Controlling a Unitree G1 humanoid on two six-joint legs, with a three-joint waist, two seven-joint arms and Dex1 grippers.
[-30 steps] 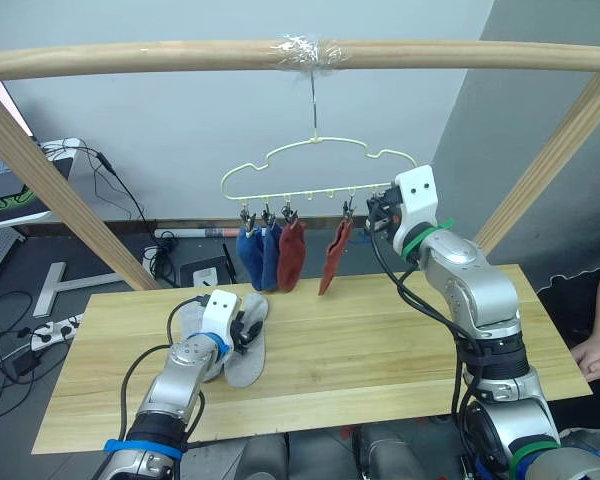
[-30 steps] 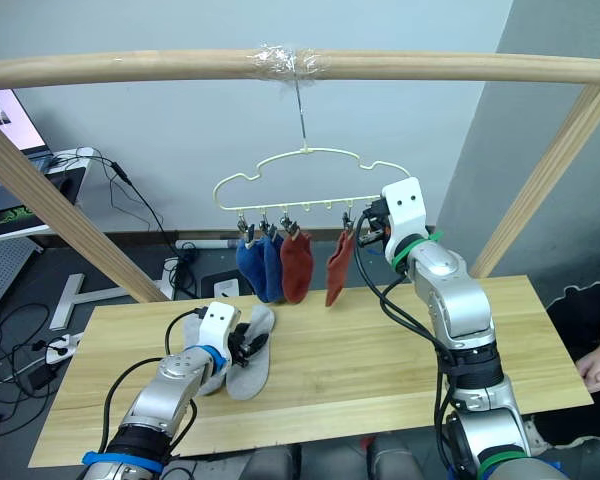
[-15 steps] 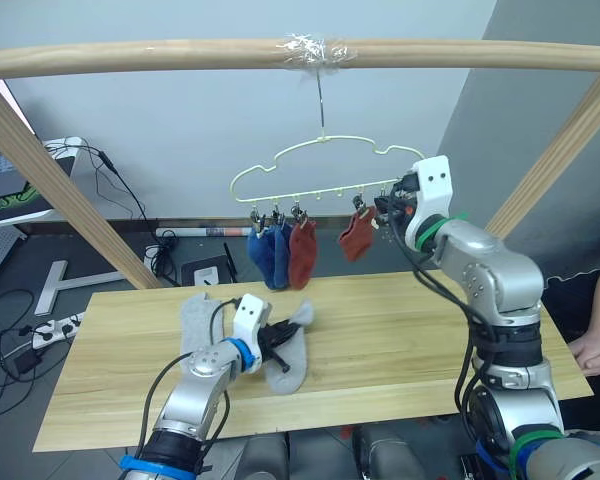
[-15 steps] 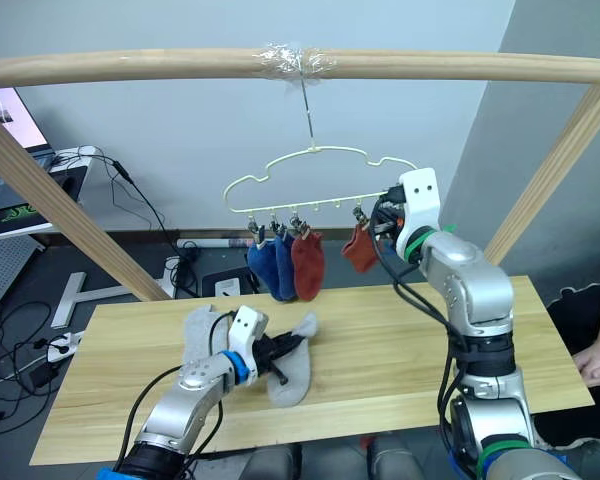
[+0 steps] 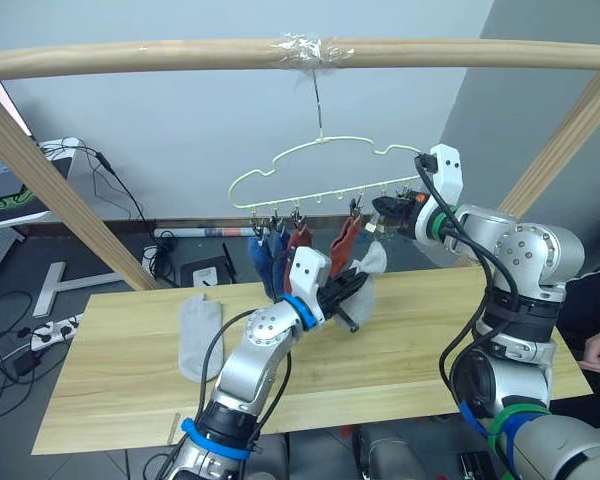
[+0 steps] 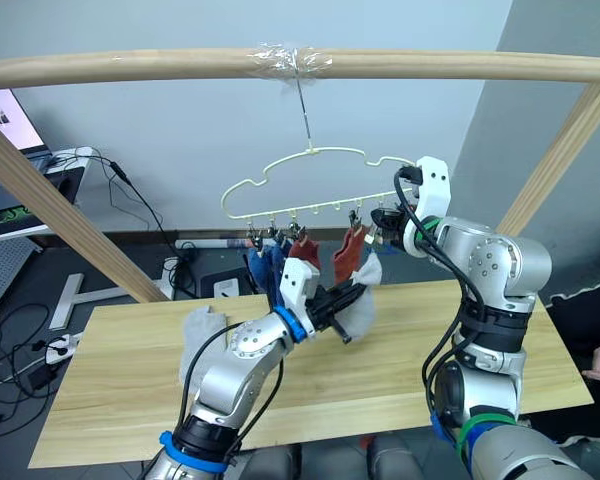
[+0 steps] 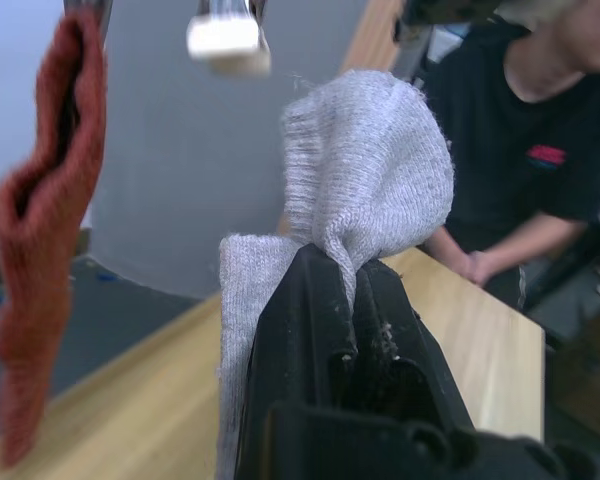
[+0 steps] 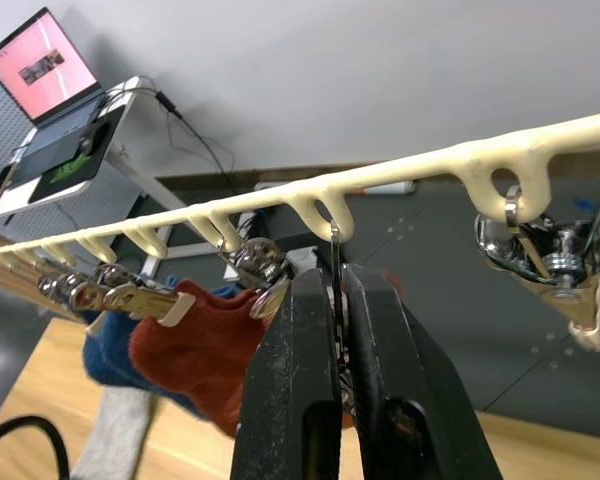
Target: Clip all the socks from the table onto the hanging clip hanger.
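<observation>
Table [image 5: 120,390] now holding one grey sock [image 5: 198,335]; left gripper [image 5: 352,284] is lifting the other [image 5: 368,268] beside four hanging socks [image 5: 280,252], right gripper [image 8: 335,300] pinching a clip [image 8: 336,262].

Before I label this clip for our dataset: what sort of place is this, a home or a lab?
Most likely a robotics lab or test room. A wooden pole frame is rigged over a bare table, loose cables and a power strip lie on the floor, and a laptop sits on a stand.
</observation>
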